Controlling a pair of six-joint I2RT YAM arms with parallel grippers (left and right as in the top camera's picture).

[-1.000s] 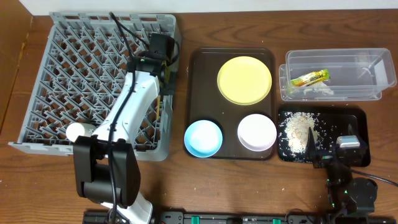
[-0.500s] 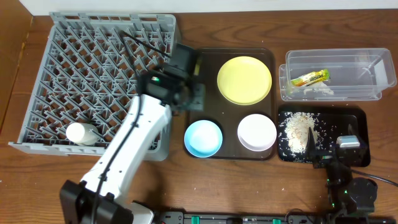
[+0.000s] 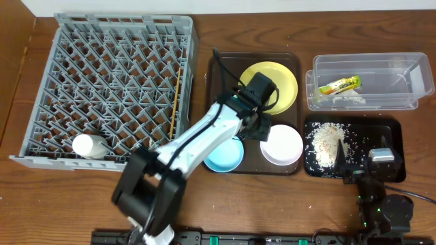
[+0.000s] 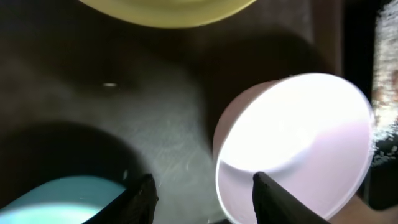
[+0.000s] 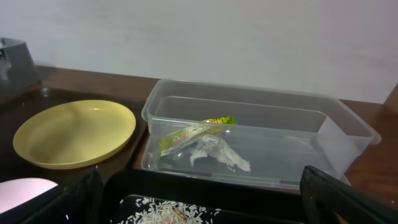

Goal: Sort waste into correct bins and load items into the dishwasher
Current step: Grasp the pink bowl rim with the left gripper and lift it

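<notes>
Left tool [image 4: 202,186] has swung off the dishwasher [image 3: 122,19] to the brown tray [image 3: 221,88], spread empty; racked chopsticks [image 3: 177,95] lie front-to-back.

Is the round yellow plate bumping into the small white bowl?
Apart. The left wrist view shows a strip of bare dark brown serving tray between the round yellow plate and the small white bowl.

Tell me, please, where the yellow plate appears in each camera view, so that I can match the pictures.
Overhead: the yellow plate is on the upper right of the brown tray, partly under the left arm.
Left wrist: yellow plate at the top edge, only its rim.
Right wrist: yellow plate at left, mid-height.
Shared landmark: the white bowl, next to the plate in all three.
</notes>
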